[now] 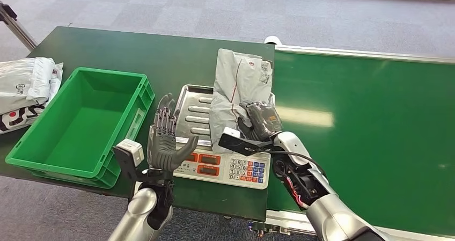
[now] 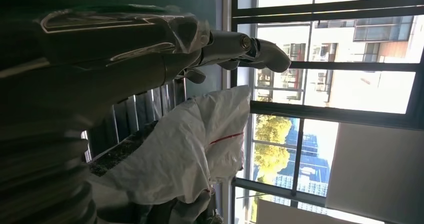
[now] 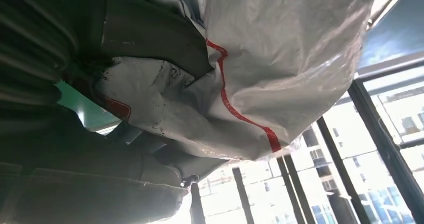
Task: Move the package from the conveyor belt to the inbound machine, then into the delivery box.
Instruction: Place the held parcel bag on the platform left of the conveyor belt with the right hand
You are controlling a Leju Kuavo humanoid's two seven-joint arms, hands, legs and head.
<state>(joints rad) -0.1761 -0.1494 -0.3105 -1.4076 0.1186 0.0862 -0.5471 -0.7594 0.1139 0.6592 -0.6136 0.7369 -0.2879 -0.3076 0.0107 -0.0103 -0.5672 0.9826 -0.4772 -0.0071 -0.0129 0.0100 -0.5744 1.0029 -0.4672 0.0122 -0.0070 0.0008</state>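
Silver forearms are seen rising from the lower edge of the head view, one on each side of a weighing scale (image 1: 222, 166) with a coloured keypad. On the right, the right hand (image 1: 259, 121) is closed around the lower part of a grey plastic package (image 1: 236, 85) marked with a thin red line; the package is held up so that it stands over the right side of the scale's ribbed steel tray (image 1: 194, 109), its upper end leaning back toward the edge of the conveyor belt (image 1: 370, 128). From the right wrist view, crumpled grey film (image 3: 280, 59) is pressed against the dark fingers (image 3: 150, 39), with building windows visible beyond. On the left, the left hand (image 1: 163, 139) is held upright with its fingers spread and nothing in it, just in front of the tray's left edge and near, but apart from, the package. In the left wrist view, the package (image 2: 190, 144) is shown beside the tray's ribs, under the extended fingers (image 2: 250, 52). A green delivery box (image 1: 80, 123) is set on the dark green table (image 1: 161, 53) to the left of the scale, well apart from the package. More bagged parcels (image 1: 27, 90) are piled at the table's far left edge.
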